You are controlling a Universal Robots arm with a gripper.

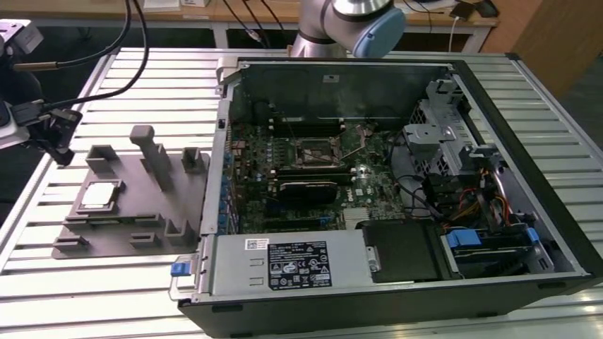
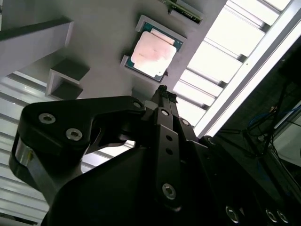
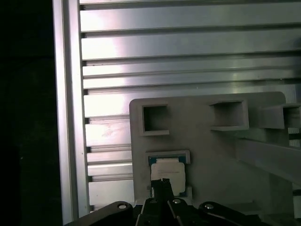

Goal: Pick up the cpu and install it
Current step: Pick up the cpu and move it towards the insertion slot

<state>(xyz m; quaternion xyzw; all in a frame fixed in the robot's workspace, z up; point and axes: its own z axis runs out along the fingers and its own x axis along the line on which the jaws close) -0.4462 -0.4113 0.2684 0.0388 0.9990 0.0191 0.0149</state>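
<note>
Slatted table (image 3: 188,47), grey tray (image 3: 207,155): cpu (image 3: 171,169) edge hidden behind tool (image 3: 162,182).

The scene is taken from high up and at a slant in the exterior view, with the case (image 1: 330,85) central, the fixture (image 1: 118,229) at the exterior view's left and the slatted table (image 1: 141,78) beneath. In the first wrist view the fixture is viewed squarely downward from close above, past the gripper (image 3: 162,181). In the second wrist view it is seen nearer and obliquely. The cpu (image 1: 99,195) and the slats are shared by all three views.
</note>
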